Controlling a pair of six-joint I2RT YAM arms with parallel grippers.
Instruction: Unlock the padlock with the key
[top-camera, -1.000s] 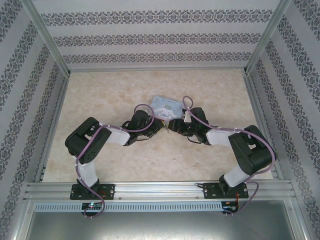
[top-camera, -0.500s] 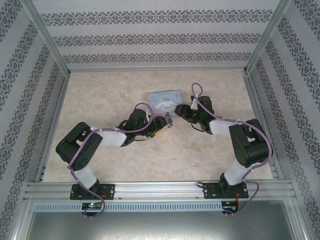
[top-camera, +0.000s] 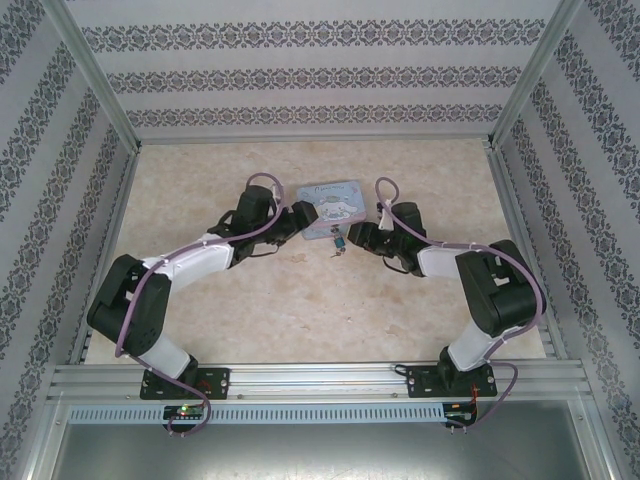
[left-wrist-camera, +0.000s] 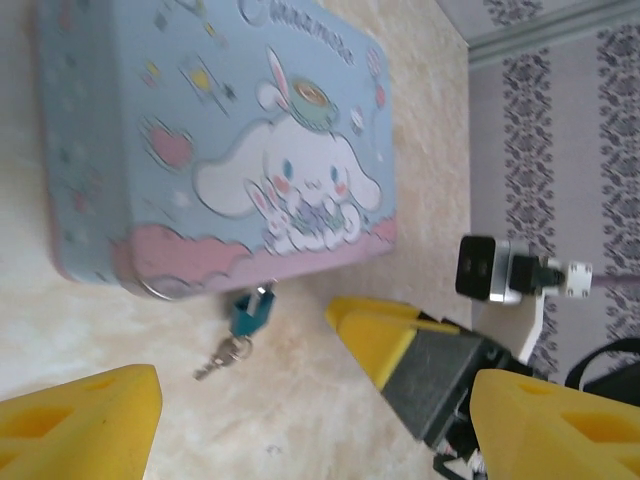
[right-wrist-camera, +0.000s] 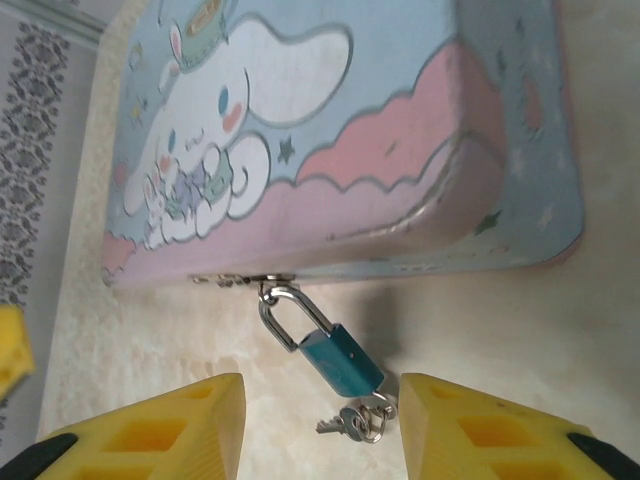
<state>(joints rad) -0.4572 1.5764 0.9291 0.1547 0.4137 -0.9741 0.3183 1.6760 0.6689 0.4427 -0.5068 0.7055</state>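
2 arms bend inward at the pale blue cartoon tin (top-camera: 330, 200); left gripper (left-wrist-camera: 320, 440) gapes empty, right gripper (right-wrist-camera: 320, 422), jaws parted, flanks the small teal padlock (right-wrist-camera: 340, 362) and silvery key (right-wrist-camera: 345, 427).

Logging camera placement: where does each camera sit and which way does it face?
Top external: above and behind the bases, looking down on the table; left arm, right arm show.
Left wrist: on the left arm, facing tin, padlock and key; own yellow fingers and the right hand show.
Right wrist: low, facing the tin's front; its fingers flank the padlock.
Both wrist views share tin, padlock, key.
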